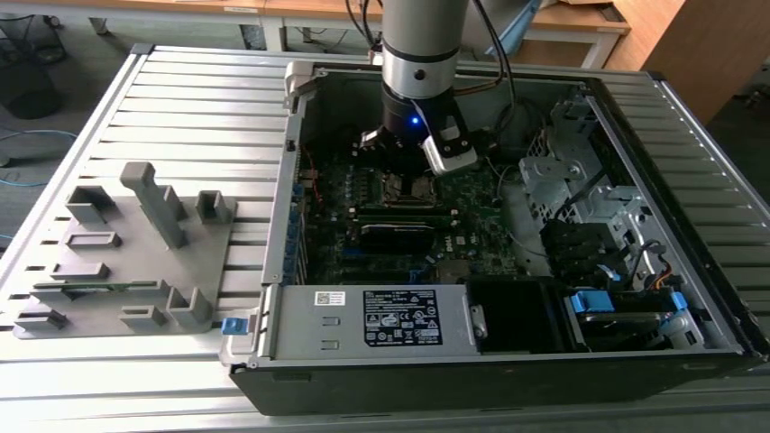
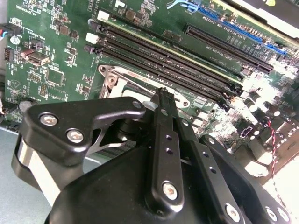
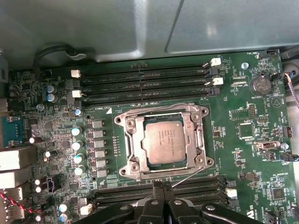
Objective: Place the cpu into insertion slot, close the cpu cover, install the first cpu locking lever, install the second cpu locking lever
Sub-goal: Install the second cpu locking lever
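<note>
The cpu (image 3: 166, 140) lies flat in the insertion slot (image 1: 407, 188), its grey metal top showing through the cut-out of the cpu cover (image 3: 133, 140). The cover lies down over it. One thin wire locking lever (image 3: 191, 177) slants up from the socket's corner, and its free end meets the tips of my gripper (image 3: 162, 185). The black fingers (image 2: 161, 100) stand pressed together at the socket's edge, beside a silver corner of the cover (image 2: 112, 77). In the exterior view my gripper (image 1: 405, 171) hangs just above the socket inside the open computer case.
Long black memory slots (image 3: 140, 84) flank the socket on two sides, and a row of capacitors (image 3: 77, 144) stands beside it. The power supply (image 1: 373, 320) and drive bays (image 1: 590, 244) crowd the case. A grey fixture tray (image 1: 121, 253) lies at the exterior view's left.
</note>
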